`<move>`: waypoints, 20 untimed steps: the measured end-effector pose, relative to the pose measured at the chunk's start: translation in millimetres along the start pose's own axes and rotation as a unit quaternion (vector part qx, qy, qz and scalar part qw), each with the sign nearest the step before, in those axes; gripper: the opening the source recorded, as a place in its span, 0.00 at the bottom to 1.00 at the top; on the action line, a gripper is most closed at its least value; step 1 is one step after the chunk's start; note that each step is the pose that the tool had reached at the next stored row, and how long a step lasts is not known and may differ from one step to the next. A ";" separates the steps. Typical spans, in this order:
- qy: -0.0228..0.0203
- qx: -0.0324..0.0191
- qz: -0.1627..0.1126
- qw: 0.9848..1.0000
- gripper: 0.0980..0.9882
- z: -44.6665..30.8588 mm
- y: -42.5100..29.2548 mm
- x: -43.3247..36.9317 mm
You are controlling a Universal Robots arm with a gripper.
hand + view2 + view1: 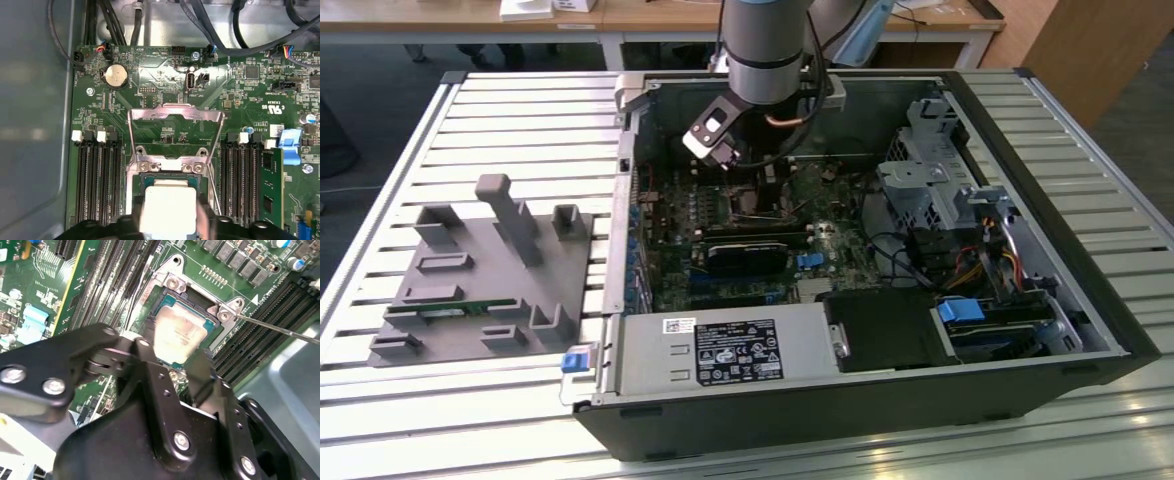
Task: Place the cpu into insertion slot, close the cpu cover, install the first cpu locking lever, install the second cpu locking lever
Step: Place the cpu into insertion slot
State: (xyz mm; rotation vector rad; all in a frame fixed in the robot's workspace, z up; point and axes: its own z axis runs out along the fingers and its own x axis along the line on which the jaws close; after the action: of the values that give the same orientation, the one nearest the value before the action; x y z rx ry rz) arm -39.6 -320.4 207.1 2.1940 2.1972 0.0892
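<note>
In the first wrist view the gripper (171, 220) is open around two opposite edges of the cpu (167, 202), which sits level right at the insertion slot (150, 180), while the cpu cover (175, 111) stands swung up, probably to leave this slot free.

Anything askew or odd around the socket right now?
Nothing stands out. The cpu lies square with its socket at the claw, and the cpu cover stands open, clear of it, and looks unbent.
</note>
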 end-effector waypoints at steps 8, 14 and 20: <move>0.000 0.007 0.000 1.000 0.15 -1.4 1.6 0.0; 0.000 0.007 0.000 1.000 0.01 -2.5 1.7 0.1; 0.000 0.007 0.000 1.000 0.01 -3.6 1.8 0.1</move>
State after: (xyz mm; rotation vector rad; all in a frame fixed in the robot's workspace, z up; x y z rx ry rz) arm -38.0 -320.4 210.8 2.2019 2.2044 0.0740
